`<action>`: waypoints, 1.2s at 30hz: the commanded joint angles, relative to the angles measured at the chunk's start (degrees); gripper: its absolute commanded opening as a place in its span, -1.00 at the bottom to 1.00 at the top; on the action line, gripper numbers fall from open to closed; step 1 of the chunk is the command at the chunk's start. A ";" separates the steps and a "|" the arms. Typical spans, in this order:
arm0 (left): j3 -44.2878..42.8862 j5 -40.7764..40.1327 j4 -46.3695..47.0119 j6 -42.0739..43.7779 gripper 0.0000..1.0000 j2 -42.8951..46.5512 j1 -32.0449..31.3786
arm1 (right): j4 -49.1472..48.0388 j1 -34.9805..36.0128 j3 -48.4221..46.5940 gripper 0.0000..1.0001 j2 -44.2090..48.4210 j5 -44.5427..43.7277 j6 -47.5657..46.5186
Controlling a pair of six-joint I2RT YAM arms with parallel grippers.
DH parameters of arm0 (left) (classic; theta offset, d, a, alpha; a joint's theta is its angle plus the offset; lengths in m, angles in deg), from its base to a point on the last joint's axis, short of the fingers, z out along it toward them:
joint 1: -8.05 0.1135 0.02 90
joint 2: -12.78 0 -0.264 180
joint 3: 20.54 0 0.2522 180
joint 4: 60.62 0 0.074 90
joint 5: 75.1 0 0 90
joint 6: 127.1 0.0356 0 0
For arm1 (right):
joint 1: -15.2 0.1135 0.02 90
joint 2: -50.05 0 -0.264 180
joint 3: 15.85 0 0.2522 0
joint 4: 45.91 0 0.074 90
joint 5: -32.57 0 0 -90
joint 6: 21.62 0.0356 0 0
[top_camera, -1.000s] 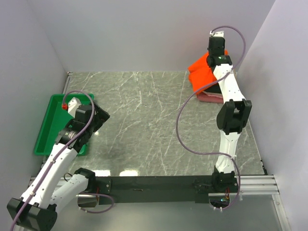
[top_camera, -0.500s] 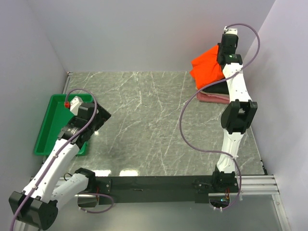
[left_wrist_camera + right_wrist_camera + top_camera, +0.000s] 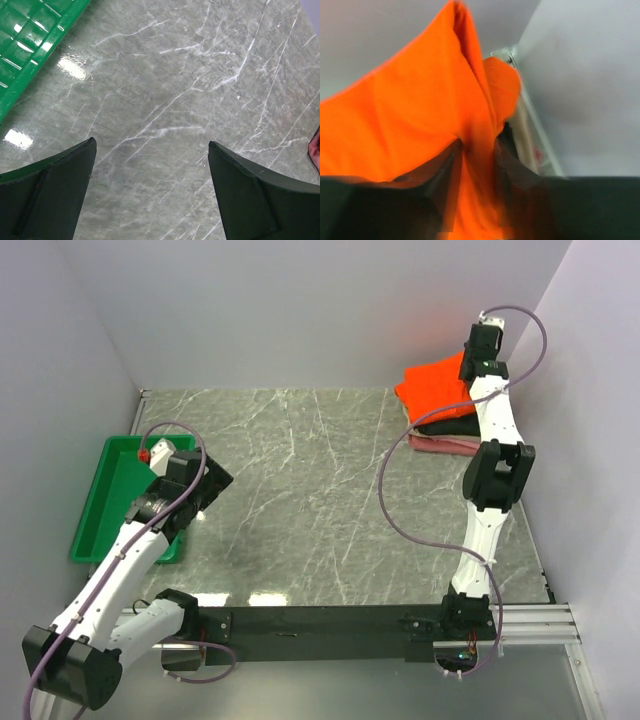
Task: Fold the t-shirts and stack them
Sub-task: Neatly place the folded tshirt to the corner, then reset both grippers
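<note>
A bright orange t-shirt (image 3: 435,385) lies on top of a stack in the far right corner, over a black t-shirt (image 3: 452,425) and a pink one (image 3: 440,443). My right gripper (image 3: 470,372) is at the stack's right end, near the wall. In the right wrist view, which is blurred, its fingers (image 3: 445,170) stand a little apart with a fold of the orange t-shirt (image 3: 405,110) between them. My left gripper (image 3: 207,485) hovers wide open over bare table at the left. The left wrist view shows nothing between its fingertips (image 3: 150,145).
A green plastic tray (image 3: 100,500) sits at the left table edge, just left of my left arm; its corner (image 3: 30,30) shows in the left wrist view. Grey walls close the table in at the back and on both sides. The right arm's purple cable (image 3: 385,500) loops over the table.
My right gripper carried the orange t-shirt right and back over the stack, then its fingers parted. The shirt now lies flatter on the black one. The left arm shifted slightly.
</note>
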 commanded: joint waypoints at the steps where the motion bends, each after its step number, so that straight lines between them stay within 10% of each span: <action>1: -2.38 0.10 1.57 0.67 0.99 -0.38 0.22 | -2.01 -1.82 -1.16 0.33 -1.86 -0.80 2.36; 4: -2.38 0.71 1.48 0.85 0.99 -0.65 0.22 | -0.78 -2.00 -1.60 0.67 -1.43 -2.30 3.50; 13: -1.59 1.24 1.04 0.59 0.99 0.67 0.22 | -1.84 -0.34 11.22 0.71 14.45 2.53 8.33; 26: 3.68 4.31 2.18 -0.12 0.99 10.60 0.22 | -13.87 10.21 68.31 0.75 63.24 9.65 23.36; 36: 6.84 5.55 -2.48 -3.28 0.99 17.18 0.22 | -12.56 14.35 93.04 0.80 93.55 10.10 29.09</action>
